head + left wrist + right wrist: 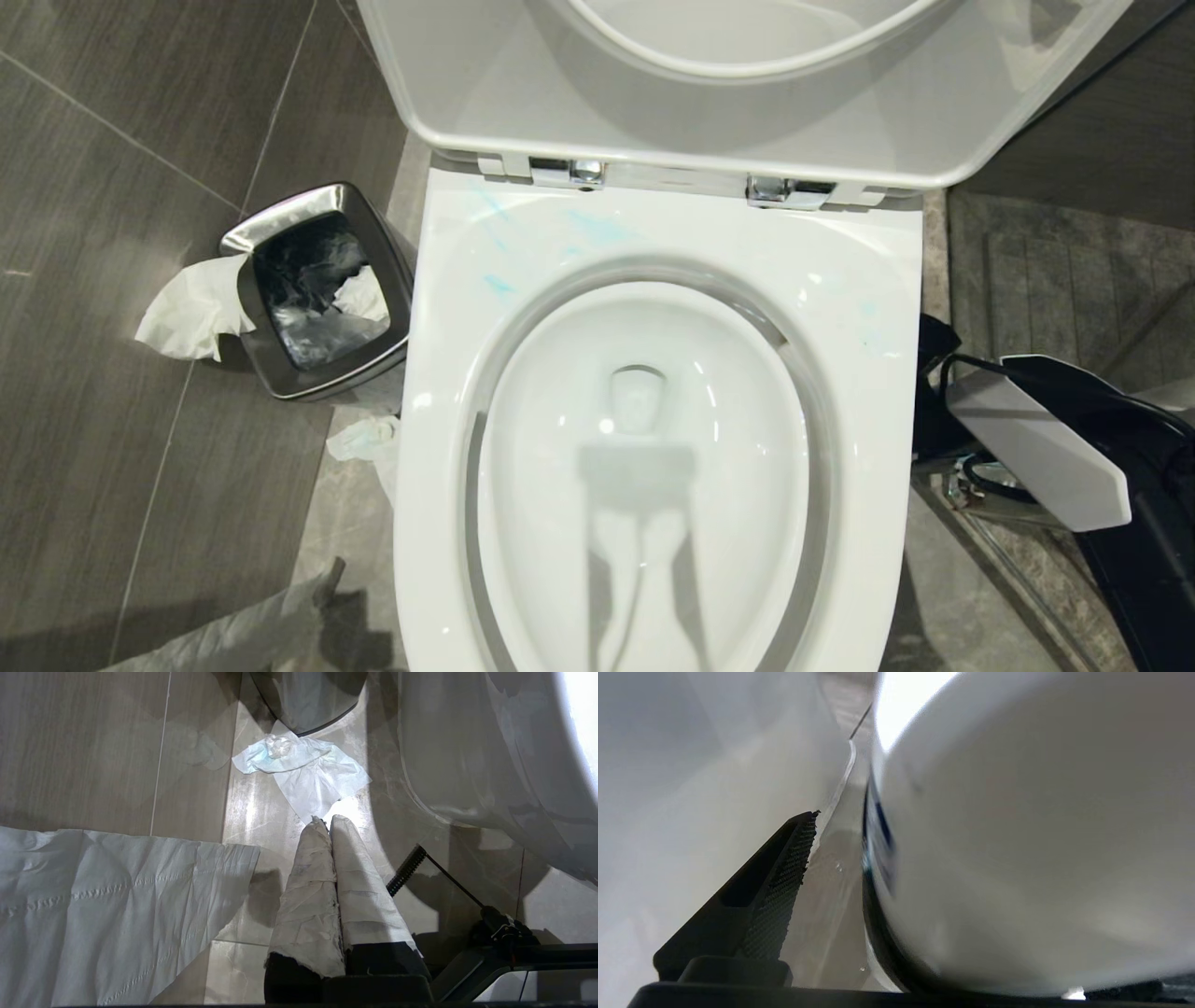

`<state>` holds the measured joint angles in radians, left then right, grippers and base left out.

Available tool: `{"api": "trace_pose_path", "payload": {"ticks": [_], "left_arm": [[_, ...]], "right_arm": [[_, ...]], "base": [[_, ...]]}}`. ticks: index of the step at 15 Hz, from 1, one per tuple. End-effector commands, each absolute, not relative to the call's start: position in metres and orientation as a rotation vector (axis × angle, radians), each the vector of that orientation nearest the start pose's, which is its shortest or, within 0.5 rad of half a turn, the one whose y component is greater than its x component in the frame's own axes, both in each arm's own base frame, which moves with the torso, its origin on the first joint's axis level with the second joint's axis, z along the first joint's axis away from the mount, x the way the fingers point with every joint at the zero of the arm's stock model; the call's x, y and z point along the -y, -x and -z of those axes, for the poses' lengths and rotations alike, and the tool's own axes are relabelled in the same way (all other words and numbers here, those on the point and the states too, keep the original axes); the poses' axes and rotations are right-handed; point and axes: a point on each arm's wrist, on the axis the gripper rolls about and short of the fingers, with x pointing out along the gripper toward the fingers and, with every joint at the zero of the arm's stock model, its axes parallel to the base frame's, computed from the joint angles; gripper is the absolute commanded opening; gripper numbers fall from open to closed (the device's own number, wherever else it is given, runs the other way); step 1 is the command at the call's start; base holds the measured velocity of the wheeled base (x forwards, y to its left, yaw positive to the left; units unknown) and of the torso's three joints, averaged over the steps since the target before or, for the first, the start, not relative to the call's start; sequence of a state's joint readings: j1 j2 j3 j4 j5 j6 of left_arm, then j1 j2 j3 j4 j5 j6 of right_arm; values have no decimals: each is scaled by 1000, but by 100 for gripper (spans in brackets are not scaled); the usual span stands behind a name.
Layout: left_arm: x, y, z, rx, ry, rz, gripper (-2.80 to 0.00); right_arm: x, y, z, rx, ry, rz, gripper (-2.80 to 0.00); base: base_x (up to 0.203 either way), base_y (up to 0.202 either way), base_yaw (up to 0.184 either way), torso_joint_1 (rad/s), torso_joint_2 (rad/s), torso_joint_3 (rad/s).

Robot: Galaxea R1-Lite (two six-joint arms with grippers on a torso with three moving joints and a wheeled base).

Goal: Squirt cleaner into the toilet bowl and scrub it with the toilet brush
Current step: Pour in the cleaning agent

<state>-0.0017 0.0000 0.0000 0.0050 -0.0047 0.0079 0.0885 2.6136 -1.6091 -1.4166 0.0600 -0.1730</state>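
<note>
A: Far left: steel bin [280,210], tissue [191,308] draped over its rim. Left gripper [327,821] clenched on nothing, aimed at floor tiles near a loose sheet [308,772]. Parked.

B: Centre: toilet bowl [420,485], seat up. Cleaner [597,229] only as teal streaks on the back rim. Toilet brush nowhere in view.

A: Right: right gripper [840,830] low beside the pedestal, released wide, not yet touching white rounded thing [1017,858], likely the bottle.

B: Tight slot. Centre before closing, lift straight up past the rim edge, then swing over the open basin.
</note>
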Motion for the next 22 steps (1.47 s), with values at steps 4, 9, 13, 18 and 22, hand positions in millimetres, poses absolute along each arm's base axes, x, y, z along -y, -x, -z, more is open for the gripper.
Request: {"api": "trace_pose_path", "payload": {"ticks": [4,9,13,18,22], "left_arm": [[0,23,-74,-9,-8,6,-280],[0,23,-74,-9,-8,6,-280],[0,23,-74,-9,-8,6,-280],[0,23,-75,-8,-8,6,-280],[0,23,-75,-9,-8,6,-280]], "right_arm": [[-47,-507,-83,429,169,-133,0],[-48,-509,-76,411,171,-149,0],[-48,-510,-74,429,187,-209,0],[-49,-513,-88,478,210,-203,0],[-50,-516,-86,479,210,-209,0]], "base": [[0,0,0,0,0,0],[0,0,0,0,0,0],[0,0,0,0,0,0],[0,0,0,0,0,0],[0,0,0,0,0,0]]}}
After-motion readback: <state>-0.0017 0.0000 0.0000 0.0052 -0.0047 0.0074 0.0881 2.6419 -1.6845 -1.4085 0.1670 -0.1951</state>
